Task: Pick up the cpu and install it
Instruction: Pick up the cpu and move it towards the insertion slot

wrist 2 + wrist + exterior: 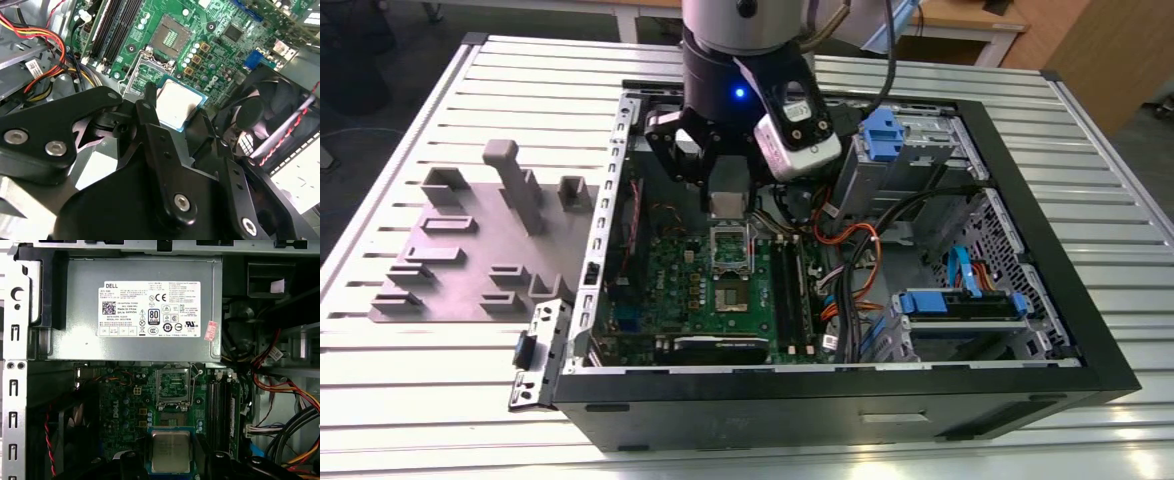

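The cpu, a small square chip with a silvery top, sits between my gripper's black fingers. The gripper is shut on it. In the second wrist view the cpu hangs above the green motherboard, a short way from the open socket and its raised metal frame. The first wrist view shows the socket just beyond the chip. In the exterior view my gripper reaches down into the open computer case, over the motherboard.
A grey plastic tray with raised blocks lies outside the case on the exterior view's left. Inside are a grey power supply, memory slots, orange and black cables, a black fan and blue drive brackets.
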Action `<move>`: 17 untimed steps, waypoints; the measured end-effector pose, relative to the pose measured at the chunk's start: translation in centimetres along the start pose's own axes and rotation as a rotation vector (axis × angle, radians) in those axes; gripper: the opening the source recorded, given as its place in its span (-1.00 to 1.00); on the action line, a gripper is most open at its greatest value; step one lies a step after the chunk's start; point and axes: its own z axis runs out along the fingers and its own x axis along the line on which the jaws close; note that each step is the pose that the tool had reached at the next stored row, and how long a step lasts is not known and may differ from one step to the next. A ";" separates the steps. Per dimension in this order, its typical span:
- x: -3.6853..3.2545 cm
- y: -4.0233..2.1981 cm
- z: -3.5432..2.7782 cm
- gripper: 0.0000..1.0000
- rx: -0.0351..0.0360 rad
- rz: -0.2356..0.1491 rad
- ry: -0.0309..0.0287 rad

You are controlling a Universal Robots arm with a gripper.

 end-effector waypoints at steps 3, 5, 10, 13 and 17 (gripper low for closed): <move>0.00 -0.01 0.09 -0.06 0.0003 0.000 0.0002; 0.00 -0.01 0.11 -0.06 0.0001 0.000 0.0000; -0.01 -0.04 0.29 -0.06 -0.0003 0.000 -0.0002; -0.01 -0.26 0.75 -0.06 -0.0003 0.000 -0.0001; 0.00 -0.38 1.44 -0.06 -0.0047 0.000 0.0001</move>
